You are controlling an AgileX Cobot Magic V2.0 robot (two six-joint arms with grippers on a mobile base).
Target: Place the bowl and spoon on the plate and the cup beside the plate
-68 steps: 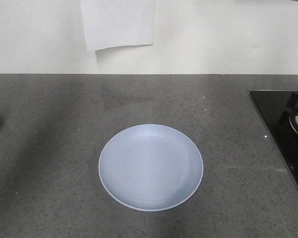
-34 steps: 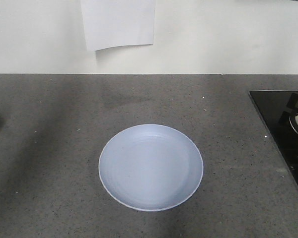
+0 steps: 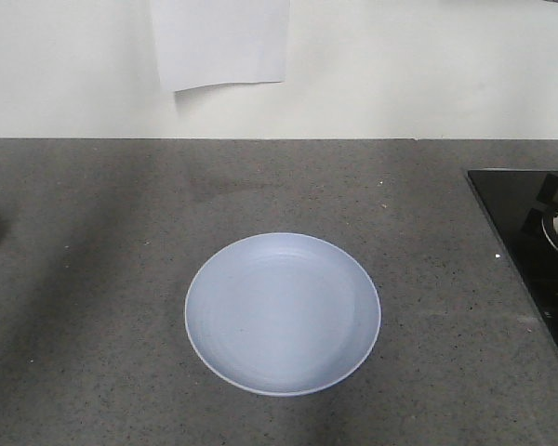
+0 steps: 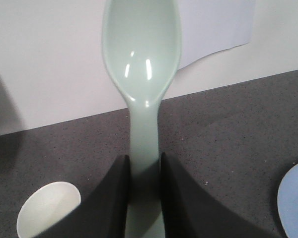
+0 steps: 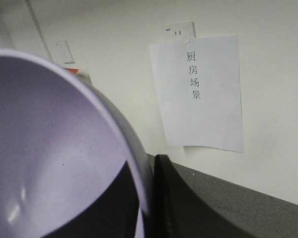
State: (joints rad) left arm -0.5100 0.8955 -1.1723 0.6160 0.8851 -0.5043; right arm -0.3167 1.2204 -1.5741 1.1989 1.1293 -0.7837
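The dark speckled counter (image 3: 93, 307) runs back to a white wall, where a paper sheet (image 3: 221, 42) hangs; in the right wrist view that sheet bears printed characters. A black glossy cooktop (image 3: 525, 232) sits at the counter's right edge, cut off by the frame. The plate (image 3: 283, 313) lies flat near the counter's front edge, about midway along it, with nothing on it and bare counter all around.

The bowl (image 5: 54, 158) fills the left of the right wrist view, tilted and cropped, its rim pinched by the right gripper (image 5: 148, 198): one dark finger lies inside the wall, the other outside. The left gripper (image 4: 144, 198) has its two dark fingers closed against the handle of the spoon (image 4: 141, 64), whose scoop points toward the wall. The handle's end is hidden below the frame.

The cup (image 4: 48, 209) stands on the counter below the left gripper, only its white inside showing, partly hidden by a finger.
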